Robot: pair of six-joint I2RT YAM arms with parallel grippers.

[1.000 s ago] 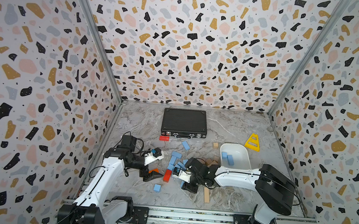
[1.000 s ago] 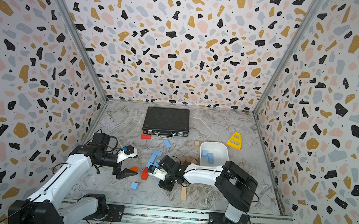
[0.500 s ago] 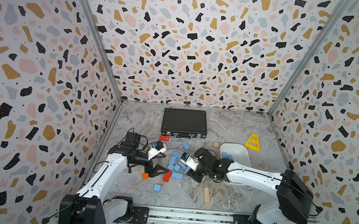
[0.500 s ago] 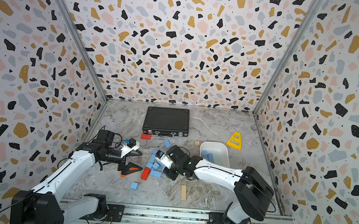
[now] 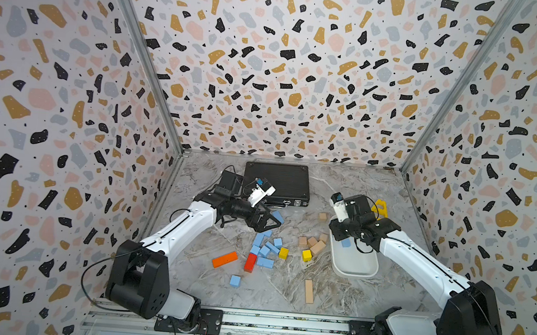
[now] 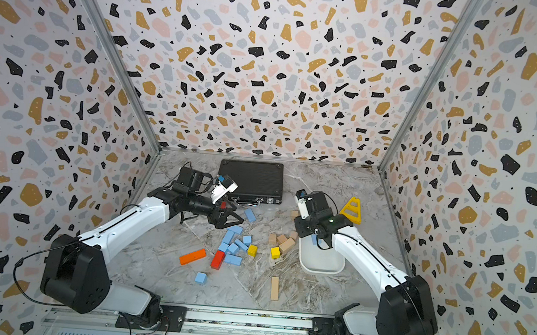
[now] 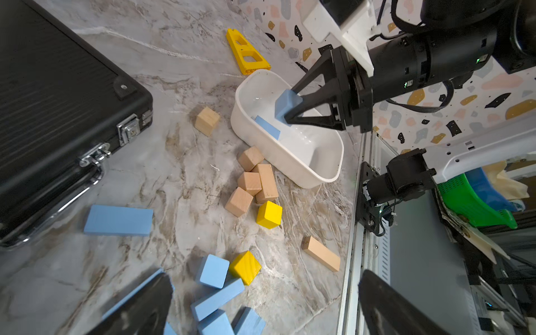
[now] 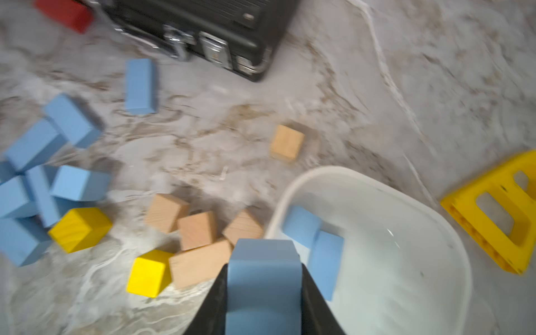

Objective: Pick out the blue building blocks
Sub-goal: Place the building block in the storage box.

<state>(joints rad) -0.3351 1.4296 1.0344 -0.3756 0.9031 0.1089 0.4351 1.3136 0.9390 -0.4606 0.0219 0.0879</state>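
Light-blue and matte, one short building block (image 7: pixel 287 103) is pinched between the black fingers of the right gripper (image 7: pixel 289 104), held over the inside of the white oval plastic tub (image 7: pixel 278 158). Two more light-blue blocks (image 8: pixel 301 226) lie in the tub against its wall, touching each other. The remaining blue building blocks (image 5: pixel 265 247) sit in a loose cluster on the grey marble-patterned table (image 5: pixel 282 295) between the two arms. A lone blue cube (image 5: pixel 234 280) sits nearer the front rail, and a blue bar (image 5: pixel 277 216) lies near the black ribbed hard case (image 5: pixel 275 182). The left gripper (image 5: pixel 269 222) hangs above the table beside that bar, jaws spread wide. Tan wooden blocks (image 5: pixel 313 243) crowd just beside the tub. Two yellow cubes (image 5: pixel 283 253), a red block (image 5: pixel 250 262) and an orange bar (image 5: pixel 225 259) lie around the cluster.
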